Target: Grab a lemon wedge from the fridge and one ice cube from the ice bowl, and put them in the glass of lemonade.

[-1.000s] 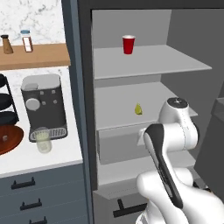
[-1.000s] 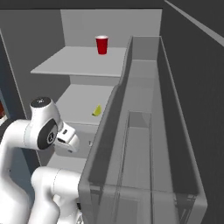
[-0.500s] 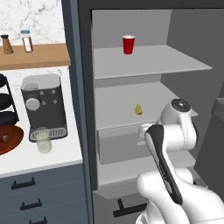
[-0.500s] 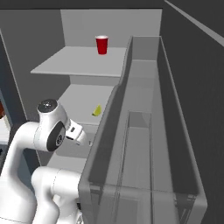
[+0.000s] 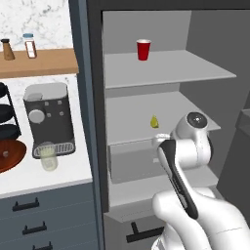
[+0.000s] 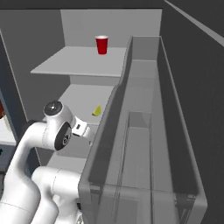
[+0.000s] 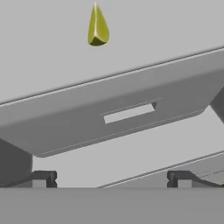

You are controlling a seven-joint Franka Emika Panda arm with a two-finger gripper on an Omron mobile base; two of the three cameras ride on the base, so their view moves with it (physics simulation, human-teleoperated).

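Observation:
The fridge (image 5: 92,97) stands open. A tiny yellow lemon wedge (image 5: 154,122) lies on its middle shelf (image 5: 132,117), also seen as the lemon wedge (image 6: 97,110) and lemon wedge (image 7: 97,27). My gripper (image 7: 111,179) is open, fingertips (image 7: 43,178) wide apart with nothing between them. It hangs in front of the drawer (image 7: 127,113) just below that shelf, short of the wedge. The glass of lemonade (image 5: 48,156) stands on the counter before the coffee machine. The reddish-brown ice bowl (image 5: 10,156) sits at the far left, cut by the frame edge.
A red cup (image 5: 143,50) stands on the fridge's top shelf. The open fridge door with its grey bins (image 6: 144,131) runs close along my arm's right side. A coffee machine (image 5: 48,117) and a black tiered rack (image 5: 6,114) occupy the counter.
My arm has swung the hand a little further in towards the fridge's shelves. The lemon wedge and red cup have not moved.

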